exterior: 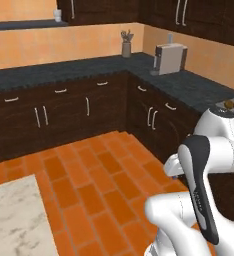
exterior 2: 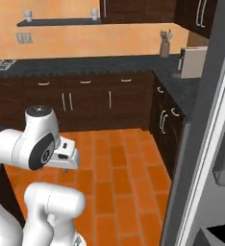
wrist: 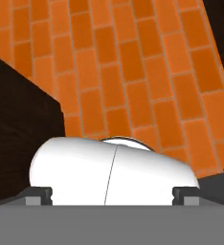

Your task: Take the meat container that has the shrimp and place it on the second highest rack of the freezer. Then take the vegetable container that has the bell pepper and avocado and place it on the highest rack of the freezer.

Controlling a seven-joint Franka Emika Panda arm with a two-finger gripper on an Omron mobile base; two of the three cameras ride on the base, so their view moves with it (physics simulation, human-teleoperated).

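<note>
From the left base view, the white arm (exterior: 204,185) is folded up close to its own body, likely tucked in so it bumps nothing while the base rolls. A tray (exterior: 230,105) with small brown bits sits on the dark counter (exterior: 189,85) at the far right edge, just behind the arm; I cannot tell what food is in it. The orange floor (exterior: 89,185) has lots of open room.

From the right base view, the grey freezer door (exterior 2: 206,144) stands open at the right, so the shelves can be reached. It takes up that side — the arm must keep off its edge. The cabinets (exterior 2: 165,125) sit close beside it.

In the hand view, the gripper (wrist: 112,194) points down at the floor. Its two tips are far apart — wide open, holding nothing.
</note>
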